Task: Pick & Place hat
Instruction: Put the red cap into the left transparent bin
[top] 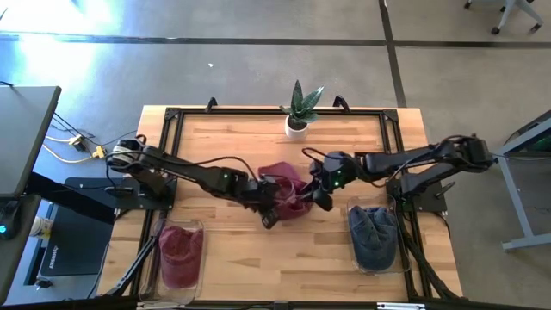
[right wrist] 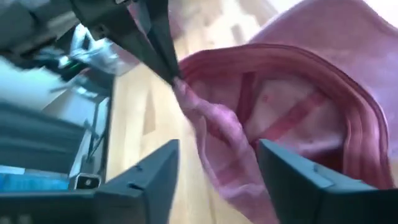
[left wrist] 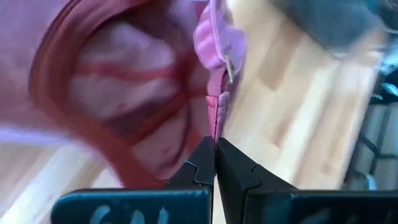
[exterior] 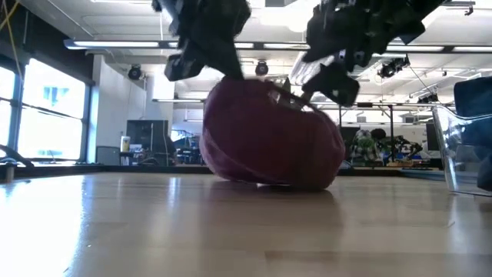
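Two end effectors are on the one maroon hat (top: 284, 185) at the middle of the worktop (top: 258, 138), and I want only one of them carrying it. My left end effector (left wrist: 215, 144) is pinched tight on the hat's back strap, the fabric running straight up out of its closed tips, while my right end effector (right wrist: 217, 171) stands with its fingers spread on either side of the back strap, holding nothing as far as I can see. From the low view the hat's crown rests on the wood with both arms bunched over it. To do this step well, I would back the right arm up and clear before lifting with the left, so the loose fabric does not snag on an open finger, and I would lift slowly since a grip on the back strap alone lets the hat swing. I take the clear bin (top: 179, 254) at the near left, with another maroon hat (top: 178, 251) in it, as the likely target, though the motion blur at the wrists leaves me unsure. A second bin (top: 376, 239) at the near right holds a blue-grey hat (top: 374, 231), and a small potted plant (top: 300, 110) sits at the far edge. The wood is pale planking in a black frame; beyond it lies an open workshop with ceiling lights, tall windows and benches.
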Motion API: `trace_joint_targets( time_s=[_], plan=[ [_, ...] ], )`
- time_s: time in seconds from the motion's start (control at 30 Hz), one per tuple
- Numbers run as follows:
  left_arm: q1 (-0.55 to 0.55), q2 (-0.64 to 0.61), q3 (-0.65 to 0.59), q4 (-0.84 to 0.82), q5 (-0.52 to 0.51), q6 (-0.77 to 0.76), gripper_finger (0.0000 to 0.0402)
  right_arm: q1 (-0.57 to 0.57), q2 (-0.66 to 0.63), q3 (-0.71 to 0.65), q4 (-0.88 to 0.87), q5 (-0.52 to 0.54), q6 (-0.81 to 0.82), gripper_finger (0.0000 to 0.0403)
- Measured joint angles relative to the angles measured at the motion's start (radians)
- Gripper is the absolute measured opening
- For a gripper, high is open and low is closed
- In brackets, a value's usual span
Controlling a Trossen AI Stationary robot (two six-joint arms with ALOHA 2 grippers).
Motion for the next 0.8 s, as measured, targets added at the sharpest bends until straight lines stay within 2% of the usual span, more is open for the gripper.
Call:
trace_joint_targets(
  time_s=[0.1, 0.17, 0.27, 0.4, 0.57, 0.8],
  plan=[
    [-0.013, -0.006, 0.005, 0.048, 0.033, 0.023, 0.0000, 0.005, 0.016, 0.000, 0.058, -0.030, -0.076, 0.0249],
    [-0.023, -0.005, 0.002, 0.037, 0.038, 0.023, 0.0000, 0.012, 0.033, 0.000, 0.088, -0.038, -0.156, 0.0266],
    [-0.024, -0.004, 0.002, 0.043, 0.042, 0.024, 0.0000, 0.029, 0.070, 0.011, 0.102, -0.041, -0.279, 0.0269],
    [-0.021, -0.004, 0.002, 0.045, 0.057, 0.026, 0.0000, 0.052, 0.138, 0.070, 0.069, -0.089, -0.409, 0.0250],
    [-0.021, -0.004, 0.002, 0.044, 0.067, 0.027, 0.0000, 0.074, 0.218, 0.180, -0.020, -0.091, -0.501, 0.0186],
    [-0.021, -0.004, 0.002, 0.045, 0.067, 0.018, 0.0001, 0.087, 0.248, 0.261, -0.129, -0.135, -0.532, 0.0022]
  ],
)
